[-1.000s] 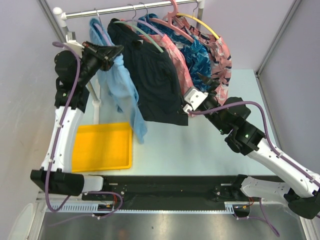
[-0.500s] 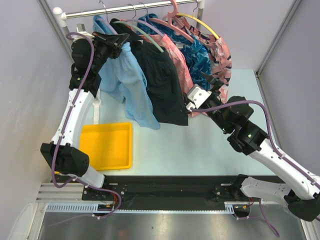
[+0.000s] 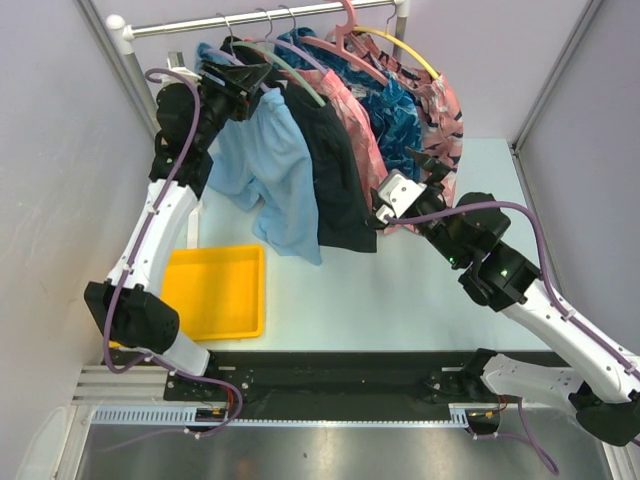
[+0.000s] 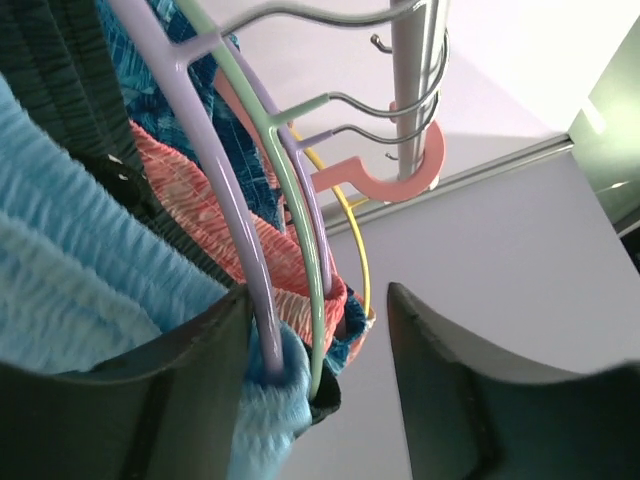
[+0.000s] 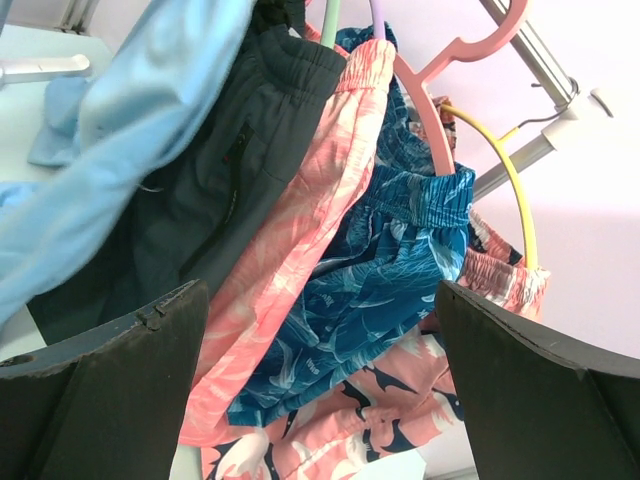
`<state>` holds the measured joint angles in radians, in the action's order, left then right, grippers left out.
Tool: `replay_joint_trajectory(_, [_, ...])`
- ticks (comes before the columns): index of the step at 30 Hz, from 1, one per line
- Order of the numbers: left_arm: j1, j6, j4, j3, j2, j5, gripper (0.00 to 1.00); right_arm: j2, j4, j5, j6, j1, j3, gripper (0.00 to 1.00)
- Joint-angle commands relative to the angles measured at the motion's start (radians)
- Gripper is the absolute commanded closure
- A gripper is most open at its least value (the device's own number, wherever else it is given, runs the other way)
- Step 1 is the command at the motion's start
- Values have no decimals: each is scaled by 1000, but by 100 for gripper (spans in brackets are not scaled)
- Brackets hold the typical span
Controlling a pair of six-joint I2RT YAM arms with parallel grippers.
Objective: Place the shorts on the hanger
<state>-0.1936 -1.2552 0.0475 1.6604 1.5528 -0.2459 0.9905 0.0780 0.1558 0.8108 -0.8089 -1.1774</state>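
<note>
At the rail's left end, the shorts hung on the hanger, directly below the left gripper, legs trailing down beside the black shorts. We saw that gripper's fingers spread, hanger arm against one finger, hook seemingly over the rail. Right gripper gaped empty, farther off. Versus a second ago, the shorts had swung rightward along the rail.

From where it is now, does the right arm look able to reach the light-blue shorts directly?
Probably not directly. The black shorts hang between the open right pincer and the light-blue shorts, so the pincer would likely have to go around or under them first.
</note>
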Motion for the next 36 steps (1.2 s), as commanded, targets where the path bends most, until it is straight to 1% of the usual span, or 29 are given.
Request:
replay_joint_trajectory(1, [13,43,65,-50,-82,-6,33,-32,-6,-6,-25,4,-8,0])
replay_joint_trajectory(3, [32,74,52,-82,-126,-12,24,-35,0,-6,-27,4,-10,0])
replay_joint_trajectory(7, [88,187,35,-165,-226,-18,19,-47,9,-1,-48,16,-8,0])
replay_joint_trajectory(8, [118,206,28,-198,-246,-16,14,-50,11,-1,-62,20,-8,0])
replay_joint_trajectory(10, [152,270,0,-227,-304,-29,8,-56,22,-4,-73,31,-7,0])
replay_joint_trajectory(11, [184,295,-20,-240,-319,-41,1,-62,23,-2,-90,34,-7,0])
replay_joint_trajectory(12, [190,363,-40,-235,-335,-70,0,-64,28,-2,-99,45,-7,0])
replay_joint_trajectory(13, [225,411,-122,-225,-347,-110,0,-65,35,-4,-111,50,-7,0])
replay_joint_trajectory(14, [250,465,-174,-177,-347,-201,0,-72,43,-5,-136,54,-5,0])
replay_joint_trajectory(15, [255,620,-231,-144,-344,-243,0,-75,58,-6,-154,72,-5,0])
replay_joint_trajectory(16, [255,713,-368,-108,-336,-318,0,-79,68,-6,-173,83,-4,0])
replay_joint_trajectory(17, [256,788,-430,-49,-336,-329,0,-82,77,-6,-194,97,-4,0])
replay_joint_trajectory(18, [261,892,-495,-30,-341,-348,0,-88,100,-4,-247,111,-4,0])
replay_joint_trajectory(20, [276,997,-634,-7,-359,-420,0,-98,146,-5,-307,166,-4,0])
replay_joint_trajectory(21, [276,1083,-690,2,-364,-411,0,-105,163,-15,-368,186,-2,0])
replay_joint_trajectory(22, [279,1112,-736,4,-372,-397,0,-110,180,-19,-404,238,-1,0])
replay_joint_trajectory(23, [280,1148,-838,2,-373,-385,1,-116,219,-27,-436,261,1,0])
replay_joint_trajectory(24, [280,1224,-880,-1,-376,-371,0,-125,239,-38,-462,287,4,0])
replay_joint_trajectory(25, [280,1252,-958,-17,-388,-374,0,-134,281,-42,-525,333,10,0])
replay_joint_trajectory(26, [280,1343,-983,-34,-398,-359,0,-141,301,-56,-550,358,18,0])
replay_joint_trajectory(27, [280,1364,-1001,-54,-411,-336,0,-151,322,-64,-577,381,24,0])
replay_joint_trajectory(28, [280,1379,-1008,-117,-434,-302,0,-171,359,-70,-619,420,41,0])
replay_joint_trajectory(30, [280,1421,-993,-190,-508,-213,0,-193,391,-93,-656,453,61,0])
replay_joint_trajectory(31, [278,1435,-983,-264,-532,-187,0,-213,407,-101,-689,470,73,0])
replay_joint_trajectory(32, [279,1459,-970,-295,-572,-141,0,-225,430,-114,-703,494,93,0])
replay_joint_trajectory(34, [278,1479,-962,-365,-595,-107,0,-246,451,-137,-725,516,110,0])
replay_joint_trajectory(36, [276,1496,-971,-390,-596,-79,0,-253,459,-147,-749,534,122,0])
